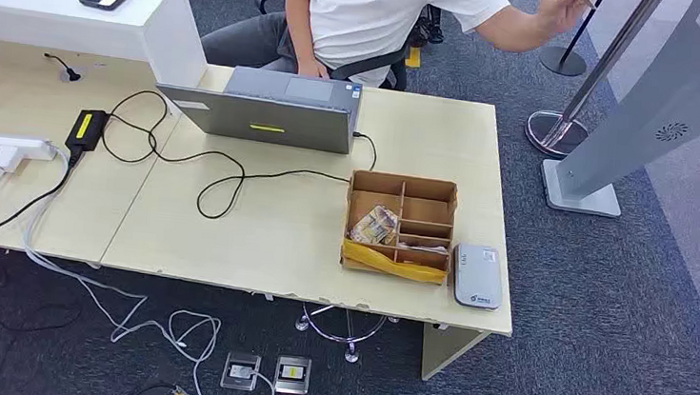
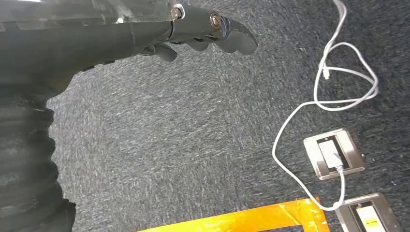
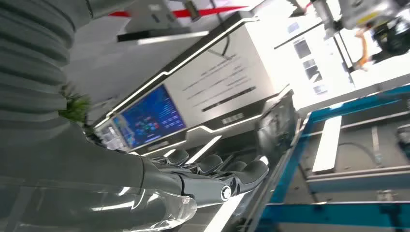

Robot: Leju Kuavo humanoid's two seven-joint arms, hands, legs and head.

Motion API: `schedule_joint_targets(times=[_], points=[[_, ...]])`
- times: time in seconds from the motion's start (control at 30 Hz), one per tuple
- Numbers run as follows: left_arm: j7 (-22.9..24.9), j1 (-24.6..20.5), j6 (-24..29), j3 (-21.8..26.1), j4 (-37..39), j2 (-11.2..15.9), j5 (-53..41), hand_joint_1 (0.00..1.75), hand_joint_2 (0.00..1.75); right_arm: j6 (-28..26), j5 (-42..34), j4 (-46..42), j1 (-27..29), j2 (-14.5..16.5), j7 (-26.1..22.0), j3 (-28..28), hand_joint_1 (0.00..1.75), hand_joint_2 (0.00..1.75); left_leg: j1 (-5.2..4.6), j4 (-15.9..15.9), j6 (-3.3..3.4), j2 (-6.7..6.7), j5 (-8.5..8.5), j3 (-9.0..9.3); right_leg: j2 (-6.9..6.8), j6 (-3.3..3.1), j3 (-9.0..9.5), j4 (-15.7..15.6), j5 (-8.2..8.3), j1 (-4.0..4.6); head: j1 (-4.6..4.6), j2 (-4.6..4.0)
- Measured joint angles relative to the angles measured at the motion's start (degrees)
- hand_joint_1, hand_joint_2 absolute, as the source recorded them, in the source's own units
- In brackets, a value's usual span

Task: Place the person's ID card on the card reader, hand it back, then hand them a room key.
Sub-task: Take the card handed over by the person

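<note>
Worktop (image 1: 257, 237) of pale wood runs across the head view, with a cardboard organiser box (image 1: 399, 226) standing toward its right end as the main landmark. Far left of the box lie a white power strip (image 1: 2, 144) and a black power adapter with a yellow label (image 1: 87, 127); a black cable (image 1: 224, 172) loops from there toward the box. Behind and left of the box sits a grey laptop (image 1: 273, 110) bearing a yellow sticker, its writing too small to read. The box has several compartments; one on its left side holds crumpled packaging, and yellow tape wraps its near edge. Just right of the box, almost touching it, lies the card reader (image 1: 477, 276), a grey-and-white slab with its long axis running from the near worktop edge toward the person; its small logo cannot be read. Bare worktop lies left of the box, while the reader sits close to the right-hand and near edges. Behind the box a person (image 1: 382, 9) in a white shirt sits, one raised hand (image 1: 566, 4) up and right holding a thin item, possibly the ID card.

Left robot hand (image 2: 193, 31) hangs over grey carpet, fingers loosely extended, holding nothing. Right robot hand (image 3: 212, 176) likewise has its fingers stretched out and carries nothing.
</note>
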Motion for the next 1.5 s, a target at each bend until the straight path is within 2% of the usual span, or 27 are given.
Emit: schedule_joint_targets(times=[0.07, 0.3, 0.57, 0.97, 1.5], points=[[0.1, -0.1, 0.0, -0.1, 0.0, 0.0, 0.0, 0.0, 1.75, -0.2, 0.0, -0.2, 0.6, 1.4, -0.2, 1.0, 0.0, 1.75, 0.02, 0.0, -0.01, -0.01, 0.01, 0.0, -0.02, 0.0, 0.0, 0.0, 0.0, 0.02, -0.01, 0.0], [0.4, -0.1, 0.0, -0.5, 0.0, 0.0, 0.3, 0.0, 1.75, -0.4, -0.2, -0.7, 3.7, 9.5, -0.8, 6.9, 0.0, 1.75, 0.06, 0.0, -0.04, -0.08, 0.02, -0.05, -0.09, -0.02, -0.01, 0.0, -0.01, 0.05, 0.0, 0.0], [0.5, 0.2, 0.0, -0.6, 0.0, 0.4, 0.3, 0.0, 1.75, 0.2, 0.3, -0.7, 5.6, 14.2, -0.4, 10.6, 0.0, 1.75, 0.05, 0.0, -0.05, -0.07, 0.01, -0.04, -0.09, -0.04, -0.02, 0.0, -0.01, 0.05, 0.0, 0.0], [0.9, 0.3, -0.8, -0.6, 0.0, 0.5, 0.1, 0.0, 1.75, 2.3, 0.3, -0.7, 8.0, 16.6, -0.7, 13.0, 0.0, 1.75, 0.06, 0.0, -0.06, -0.06, 0.01, -0.03, -0.09, -0.06, -0.04, 0.0, 0.0, 0.06, 0.01, 0.0], [1.6, 0.2, -1.1, -0.6, 0.0, 0.5, -0.2, 0.0, 1.75, 2.8, 0.1, -0.7, 10.6, 16.6, 0.2, 13.9, 0.0, 1.75, 0.06, 0.0, -0.06, -0.01, 0.01, -0.03, -0.01, -0.07, -0.07, 0.0, 0.01, 0.06, 0.0, 0.0]])
